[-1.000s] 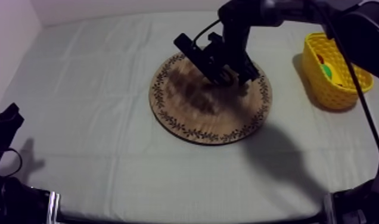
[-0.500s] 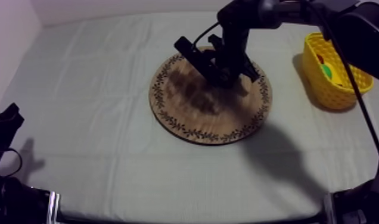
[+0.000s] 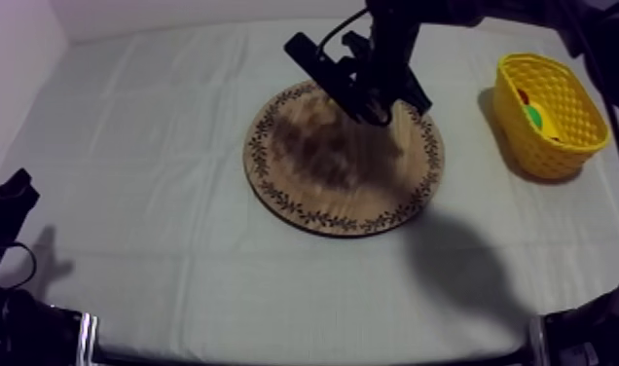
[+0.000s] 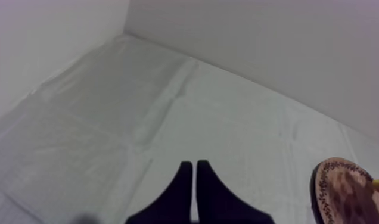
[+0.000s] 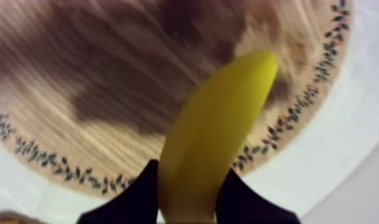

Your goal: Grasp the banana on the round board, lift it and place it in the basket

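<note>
My right gripper (image 5: pixel 192 199) is shut on the yellow banana (image 5: pixel 218 125), one black finger on each side of its near end. The banana hangs above the round wooden board (image 5: pixel 102 71), clear of the wood, with its far tip inside the patterned rim. From above, the right gripper (image 3: pixel 377 95) hovers over the back part of the board (image 3: pixel 313 185). The yellow basket (image 3: pixel 559 154) stands at the right of the table, apart from the board. My left gripper (image 4: pixel 195 176) is shut on nothing, its fingers together as a narrow wedge over bare cloth.
Inside the basket lie toy fruit in red and green (image 3: pixel 531 115). My left arm (image 3: pixel 7 209) rests low at the table's left edge. The board's rim (image 4: pixel 338 190) lies far off from the left gripper. Open cloth surrounds the board.
My right gripper has closed round the banana and risen from the board. The left arm has stayed still.
</note>
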